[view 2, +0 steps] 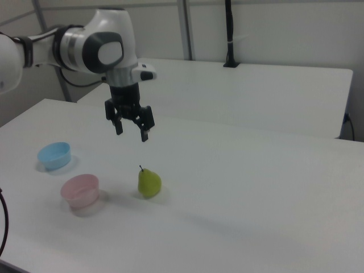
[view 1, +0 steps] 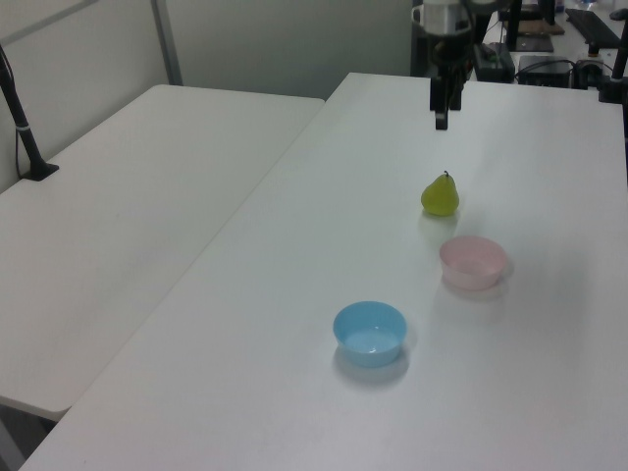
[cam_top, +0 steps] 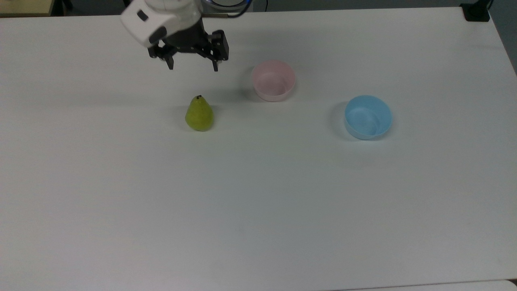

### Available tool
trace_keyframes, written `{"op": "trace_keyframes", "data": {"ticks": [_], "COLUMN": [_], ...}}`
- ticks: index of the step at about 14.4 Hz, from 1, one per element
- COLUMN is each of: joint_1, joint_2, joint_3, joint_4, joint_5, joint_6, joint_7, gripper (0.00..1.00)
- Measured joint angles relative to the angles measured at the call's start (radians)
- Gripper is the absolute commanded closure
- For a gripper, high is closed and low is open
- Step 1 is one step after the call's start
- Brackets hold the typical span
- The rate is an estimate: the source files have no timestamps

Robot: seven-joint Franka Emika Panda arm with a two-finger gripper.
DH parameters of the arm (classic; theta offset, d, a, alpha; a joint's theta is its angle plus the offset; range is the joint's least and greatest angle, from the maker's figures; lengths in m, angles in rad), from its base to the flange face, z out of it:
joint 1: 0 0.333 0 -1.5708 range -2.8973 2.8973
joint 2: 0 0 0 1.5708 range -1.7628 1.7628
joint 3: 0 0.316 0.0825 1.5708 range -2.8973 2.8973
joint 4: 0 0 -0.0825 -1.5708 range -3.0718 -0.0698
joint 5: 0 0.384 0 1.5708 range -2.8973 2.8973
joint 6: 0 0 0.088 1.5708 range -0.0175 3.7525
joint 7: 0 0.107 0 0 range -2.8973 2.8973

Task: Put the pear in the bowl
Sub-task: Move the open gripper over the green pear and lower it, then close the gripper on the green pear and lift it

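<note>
The yellow-green pear (cam_top: 199, 114) (view 1: 441, 194) (view 2: 149, 182) stands upright on the white table with its dark stem up. The pale pink bowl (cam_top: 274, 80) (view 1: 473, 261) (view 2: 80, 190) sits empty a short way to the top view's right of the pear. My gripper (cam_top: 193, 67) (view 2: 132, 132) hangs open in the air above the table, beyond the pear toward the top view's upper edge, fingers pointing down with nothing between them. In the left view the gripper (view 1: 442, 120) is behind the pear.
An empty light blue bowl (cam_top: 368, 117) (view 1: 370, 332) (view 2: 54, 154) sits farther to the top view's right of the pink bowl. A second white table (view 1: 118, 206) adjoins on the left view's left. A black post base (cam_top: 476, 11) stands at the top view's upper right corner.
</note>
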Motion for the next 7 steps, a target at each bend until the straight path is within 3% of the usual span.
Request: {"op": "trace_keyframes", "data": {"ticks": [7], "joint_1": [0.045], "joint_2": [0.229], "joint_3": [-0.005], "joint_4": [-0.027], "joint_5": [-0.097], "joint_6": [0.137], "joint_7": [-0.017], "gripper": [0.00]}}
